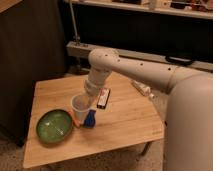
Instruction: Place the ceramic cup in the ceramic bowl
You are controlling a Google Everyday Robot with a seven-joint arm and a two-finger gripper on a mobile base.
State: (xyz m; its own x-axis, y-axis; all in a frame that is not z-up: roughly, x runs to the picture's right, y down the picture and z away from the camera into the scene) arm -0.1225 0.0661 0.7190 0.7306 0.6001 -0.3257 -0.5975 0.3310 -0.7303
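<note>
**Cup held over wooden table, beside the bowl**

The gripper (86,98) is clamped on the white cup (80,106), which sits at 2 o'clock from the green bowl (54,126). The light wooden table (125,120) stands on a speckled floor (10,150). A dark cabinet (30,45) is at the table's 9 o'clock and a metal shelf (150,55) at 12. A blue thing (90,118) lies at 5 o'clock from the cup.

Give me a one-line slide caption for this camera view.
Gripper, shut on the white ceramic cup, holds it over the wooden table beside the empty green ceramic bowl.
</note>
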